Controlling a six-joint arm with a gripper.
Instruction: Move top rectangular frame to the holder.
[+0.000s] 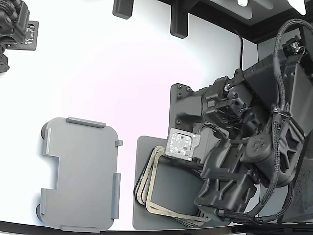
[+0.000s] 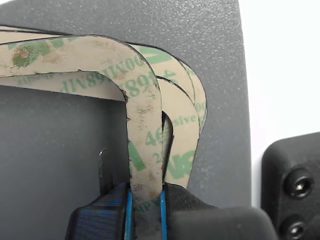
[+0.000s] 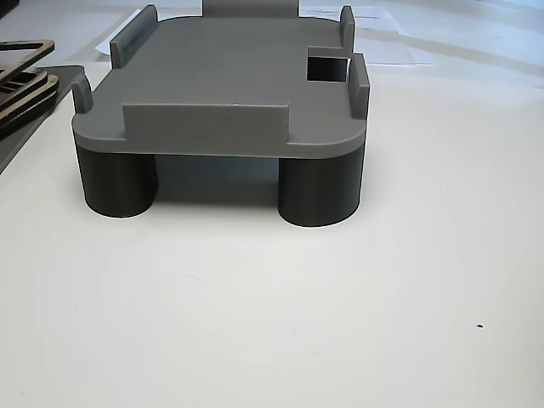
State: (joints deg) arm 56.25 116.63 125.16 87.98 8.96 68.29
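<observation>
The top rectangular frame point(image 2: 142, 115) is thin and beige with green print, and lies on a stack of like frames point(image 2: 187, 130) over a dark grey mat point(image 2: 60, 150). My gripper point(image 2: 145, 210) is shut on one side of it, with a blue-edged pad point(image 2: 117, 205) on each face. In the exterior view the frame point(image 1: 152, 183) shows at the stack's left side and the arm point(image 1: 234, 166) hides the fingers. The holder point(image 1: 80, 174) is a light grey tray with raised tabs, left of the stack and bare on top. It also shows in the other view point(image 3: 221, 85).
The stack lies on the dark mat point(image 1: 142, 215) near the table's front edge. A black block with round holes point(image 2: 292, 180) sits beside the mat. A second arm's black parts point(image 1: 14, 24) are at the exterior view's top left. The stack's edge point(image 3: 21, 81) shows beside the holder.
</observation>
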